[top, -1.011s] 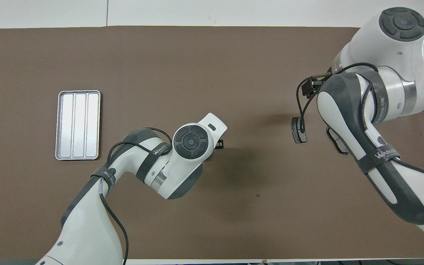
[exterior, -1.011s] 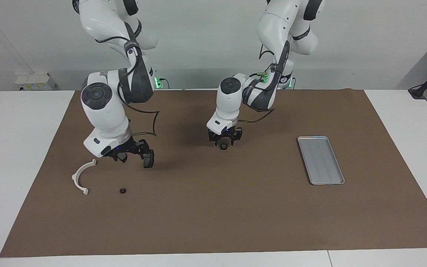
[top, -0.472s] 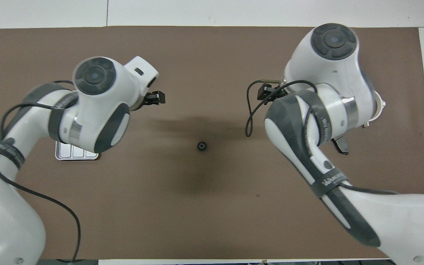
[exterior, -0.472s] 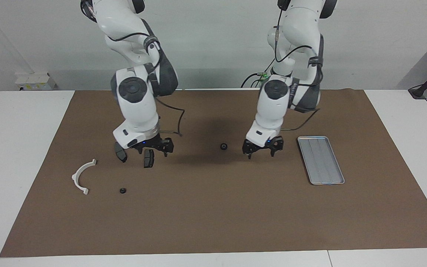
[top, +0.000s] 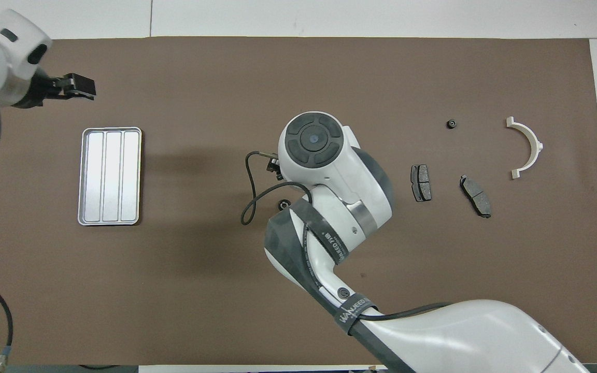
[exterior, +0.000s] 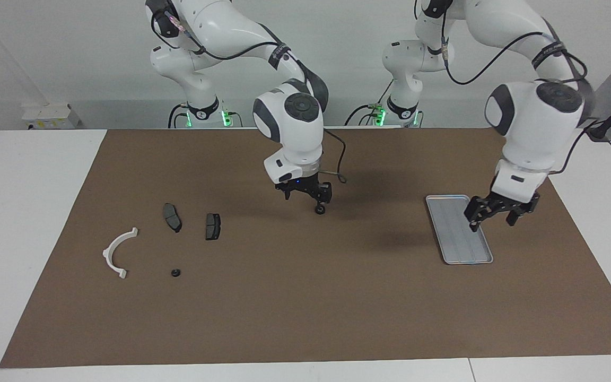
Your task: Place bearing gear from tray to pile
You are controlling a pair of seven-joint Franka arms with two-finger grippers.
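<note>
A small black bearing gear [exterior: 320, 210] lies on the brown mat mid-table; in the overhead view [top: 281, 205] it peeks out from under the right arm. My right gripper [exterior: 308, 200] is still raised, near this gear. The silver tray [exterior: 459, 228] [top: 110, 176] lies empty toward the left arm's end. My left gripper [exterior: 492, 222] [top: 73, 86] is open and empty, raised by the tray's edge. The pile lies toward the right arm's end: a white bracket [exterior: 116, 253] [top: 530, 146] and two dark brake pads [exterior: 172, 217] [exterior: 212, 226].
A second small black gear [exterior: 176, 273] [top: 451, 124] lies beside the bracket, farther from the robots than the pads. The brown mat [exterior: 305, 307] covers most of the white table.
The left arm let go of the gear mid-table and swung back to the tray. The right arm left the two brake pads on the mat and swung over to the gear.
</note>
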